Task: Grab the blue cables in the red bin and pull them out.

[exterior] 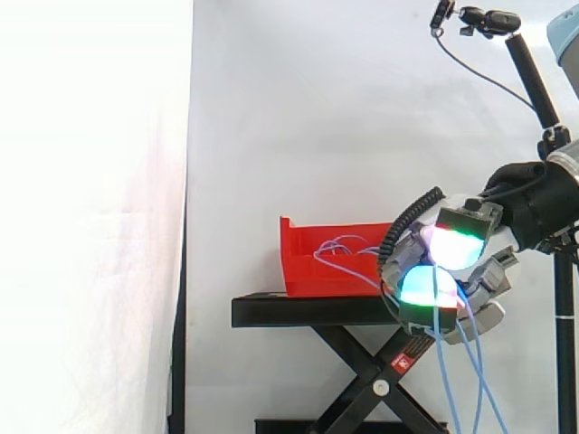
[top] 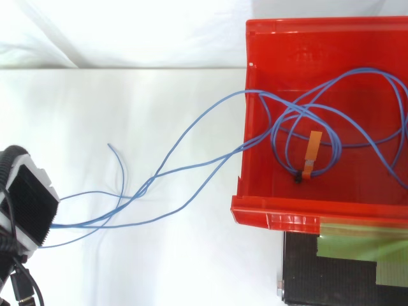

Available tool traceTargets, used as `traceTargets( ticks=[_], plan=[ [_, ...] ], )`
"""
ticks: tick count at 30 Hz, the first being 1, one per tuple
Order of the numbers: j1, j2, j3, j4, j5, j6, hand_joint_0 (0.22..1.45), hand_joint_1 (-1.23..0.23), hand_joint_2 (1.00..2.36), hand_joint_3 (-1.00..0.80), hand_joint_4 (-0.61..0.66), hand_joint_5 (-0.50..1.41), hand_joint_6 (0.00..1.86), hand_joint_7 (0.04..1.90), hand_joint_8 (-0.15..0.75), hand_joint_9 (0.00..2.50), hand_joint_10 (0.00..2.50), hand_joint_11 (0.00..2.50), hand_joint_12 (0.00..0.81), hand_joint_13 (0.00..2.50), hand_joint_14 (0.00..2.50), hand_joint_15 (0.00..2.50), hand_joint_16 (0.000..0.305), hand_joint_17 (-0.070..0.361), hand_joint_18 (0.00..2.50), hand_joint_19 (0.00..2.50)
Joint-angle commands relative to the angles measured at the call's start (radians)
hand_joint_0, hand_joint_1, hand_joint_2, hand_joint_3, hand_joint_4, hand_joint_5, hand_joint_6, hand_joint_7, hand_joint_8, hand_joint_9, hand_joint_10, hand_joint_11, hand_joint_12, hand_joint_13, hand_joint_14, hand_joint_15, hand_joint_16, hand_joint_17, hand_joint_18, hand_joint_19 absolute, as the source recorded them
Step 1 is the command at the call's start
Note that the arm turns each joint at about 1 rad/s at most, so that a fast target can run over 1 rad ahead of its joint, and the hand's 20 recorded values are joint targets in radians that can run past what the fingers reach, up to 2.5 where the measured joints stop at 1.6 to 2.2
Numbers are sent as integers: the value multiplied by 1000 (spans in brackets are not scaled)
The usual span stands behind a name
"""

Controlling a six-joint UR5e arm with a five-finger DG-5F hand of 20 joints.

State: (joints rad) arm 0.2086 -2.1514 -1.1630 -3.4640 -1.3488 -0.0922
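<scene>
Red plastic bin [exterior: 330, 262] is sitting on the top of the black scissor-lift stand [exterior: 271, 312]. Thin blue cables [top: 191, 159] are lying looped inside the bin, crossing its wall and running out to the robot hand [exterior: 484, 271], which is clasping them beside the stand's right end. Loose ends are hanging below the hand. Small orange tag [top: 312, 150] is lying among the loops.

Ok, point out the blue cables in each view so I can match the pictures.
Side view: blue cables run from the red bin at centre to the hand at right, then hang below it.
Top view: the cables loop in the bin at right, with strands leading left to the hand at lower left.
Shared landmark: the red bin.
</scene>
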Motion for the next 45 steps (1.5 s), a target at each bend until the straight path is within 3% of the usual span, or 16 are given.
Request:
traceTargets(
  ticks=[1,15,29,35,39,45],
  plan=[
    [0,-1,0,2,0,-1,698,-920,1000,-1000,223,779,761,469,266,1050,30,1155,352,1198,1187,1142,52,117,1087,1527],
    [0,1,0,2,2,-1,676,-885,1000,-1000,237,827,679,513,272,1082,31,1149,365,1217,1130,1127,54,123,1096,1507],
    [0,1,0,5,0,4,674,-979,1000,-1000,240,834,935,431,273,1114,32,1174,372,1239,1068,1169,54,121,1112,1489],
    [0,1,0,6,-1,59,680,-989,1000,-1000,234,832,959,425,272,1116,32,1178,363,1241,1054,1176,54,122,1111,1485],
    [0,1,0,13,-1,62,696,-1009,1000,-1000,233,835,990,421,270,1115,32,1182,356,1239,1035,1185,52,117,1106,1486],
    [0,-1,0,23,0,62,791,-1050,1000,-1000,185,813,1277,361,243,1140,33,1224,326,1242,923,1284,45,101,1081,1504]
  ],
)
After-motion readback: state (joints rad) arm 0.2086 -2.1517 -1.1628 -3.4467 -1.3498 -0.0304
